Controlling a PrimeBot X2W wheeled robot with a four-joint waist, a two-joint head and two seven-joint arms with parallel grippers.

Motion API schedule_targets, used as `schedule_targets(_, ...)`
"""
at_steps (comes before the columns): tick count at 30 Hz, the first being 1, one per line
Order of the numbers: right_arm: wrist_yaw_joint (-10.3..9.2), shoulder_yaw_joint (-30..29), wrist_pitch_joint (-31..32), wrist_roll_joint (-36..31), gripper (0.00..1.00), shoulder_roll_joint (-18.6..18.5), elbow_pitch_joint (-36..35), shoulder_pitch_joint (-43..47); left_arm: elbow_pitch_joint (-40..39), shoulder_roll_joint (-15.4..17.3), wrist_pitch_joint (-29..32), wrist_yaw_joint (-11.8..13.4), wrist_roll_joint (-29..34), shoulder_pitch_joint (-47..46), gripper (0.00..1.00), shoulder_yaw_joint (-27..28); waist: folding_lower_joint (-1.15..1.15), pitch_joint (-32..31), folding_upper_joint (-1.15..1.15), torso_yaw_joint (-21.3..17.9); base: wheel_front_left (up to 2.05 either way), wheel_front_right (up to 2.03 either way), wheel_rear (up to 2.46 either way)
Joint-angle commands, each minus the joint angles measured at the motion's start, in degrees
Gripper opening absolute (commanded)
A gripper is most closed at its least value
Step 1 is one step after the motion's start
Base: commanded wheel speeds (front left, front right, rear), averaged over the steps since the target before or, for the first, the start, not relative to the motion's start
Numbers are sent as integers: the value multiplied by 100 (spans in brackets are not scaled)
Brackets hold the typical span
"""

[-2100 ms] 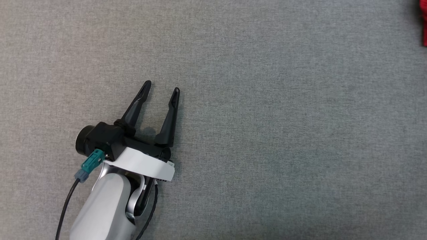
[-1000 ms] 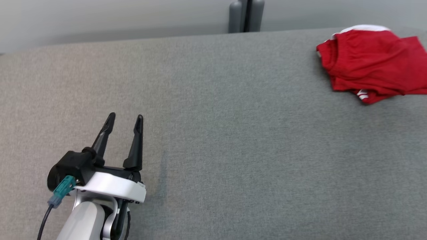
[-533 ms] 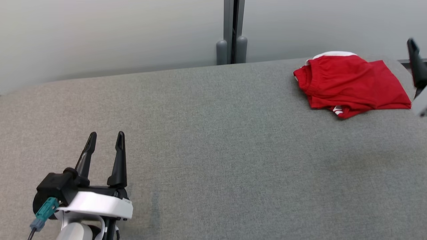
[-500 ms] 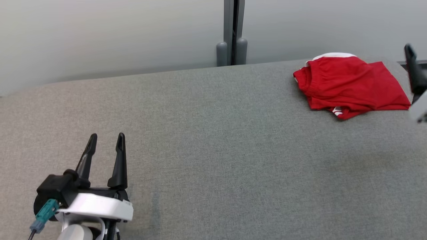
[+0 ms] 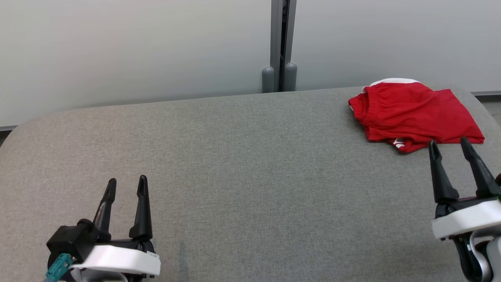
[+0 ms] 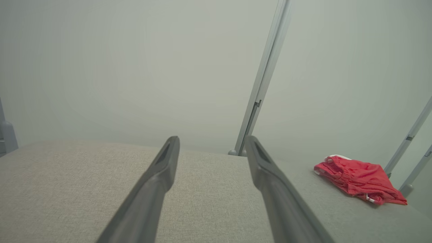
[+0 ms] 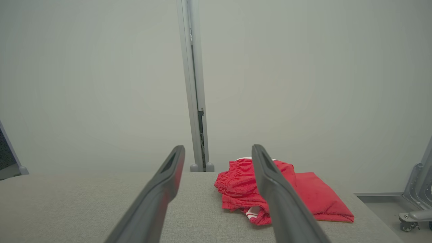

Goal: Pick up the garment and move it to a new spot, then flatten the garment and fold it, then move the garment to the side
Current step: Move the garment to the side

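Observation:
The garment (image 5: 411,113) is a folded pair of red shorts with white trim, lying at the far right corner of the grey fabric table (image 5: 250,164). It also appears in the left wrist view, garment (image 6: 357,179), and in the right wrist view, garment (image 7: 243,189). My right gripper (image 5: 449,144) hovers open just in front of the garment's near edge, apart from it, with nothing between its fingers. At the lower left my left gripper (image 5: 126,183) stands open and empty, far from the garment.
A pale partition wall with a grey vertical post (image 5: 280,43) runs behind the table's far edge. The table's rounded right end lies close beyond the garment. A metal caster foot (image 7: 413,209) stands on the floor to the right.
The head camera has tilted up, so the table's far edge, wall and garment came into view. My right gripper has come in from the right edge to just in front of the garment.

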Motion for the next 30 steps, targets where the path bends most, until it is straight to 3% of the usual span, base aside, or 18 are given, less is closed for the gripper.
schedule_targets(1, 0, -43, -23, -41, 100, 10, -60, 79, 19, -17, -26, -5, 13, 84, 100, 11, 0, -6, 0, 17, 0, 0, 0)
schedule_targets(4, 0, -137, -23, -171, 100, 276, -330, 507, 99, -72, -40, -58, 53, 113, 100, 9, 0, -22, 0, 76, 0, 0, 0)
schedule_targets(8, 0, -6, -24, -206, 100, 407, -518, 756, 176, -90, -51, 49, 316, 139, 100, 58, 0, -39, 0, 118, 0, 0, 0)
schedule_targets(16, 0, -19, -23, -288, 100, 658, -535, 997, 275, -292, -45, -99, 688, 184, 100, 278, 0, -34, 0, 155, 0, 0, 0)
schedule_targets(30, 0, 56, -24, -448, 100, 725, -416, 994, 568, -525, -46, -433, 1095, 72, 100, 543, 0, -55, 0, 118, 0, 0, 0)
